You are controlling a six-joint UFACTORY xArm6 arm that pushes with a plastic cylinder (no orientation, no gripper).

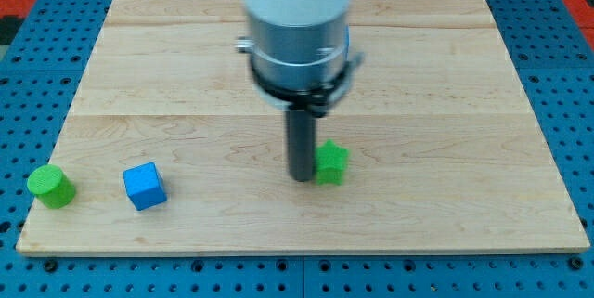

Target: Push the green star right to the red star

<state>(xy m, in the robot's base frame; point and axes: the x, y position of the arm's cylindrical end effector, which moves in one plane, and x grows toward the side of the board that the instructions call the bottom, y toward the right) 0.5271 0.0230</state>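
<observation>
Robotics lab bench, wooden board (445, 75) on blue perforated mounting surface (566, 84); robot arm (295, 19) overhead

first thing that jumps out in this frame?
The big pale arm body dropping in from the view's top, ending in my tip pressed against the left side of the green star at board centre. Next, the blue cube and green cylinder at bottom left. No red star visible.
</observation>
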